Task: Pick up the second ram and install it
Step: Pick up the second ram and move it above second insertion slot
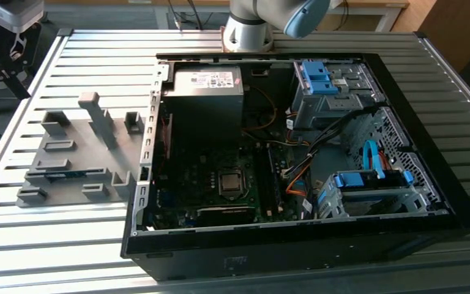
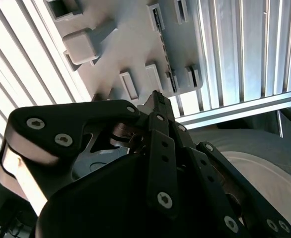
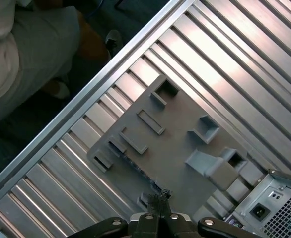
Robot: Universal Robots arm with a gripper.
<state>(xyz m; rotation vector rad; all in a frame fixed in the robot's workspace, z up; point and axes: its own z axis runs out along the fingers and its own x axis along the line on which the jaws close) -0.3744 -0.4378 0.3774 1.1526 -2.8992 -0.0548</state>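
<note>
second ram (image 1: pixel 65 175) sits in a slot of the gray holder plate (image 1: pixel 84 160), lower left of the exterior view | gripper (image 3: pixel 158 198) hangs over that plate, fingers pinched together, gripping nothing | open computer case (image 1: pixel 300 245) beside plate, frame centre-right

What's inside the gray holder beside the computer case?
A blue ram stick sits in one slot of the gray holder; its underside is hidden by the slot walls.

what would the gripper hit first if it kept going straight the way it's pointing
Probably the gray holder tray, at or beside the end of the second ram lying in its slots. The gripper points down at that spot; the gap between them is unclear.
</note>
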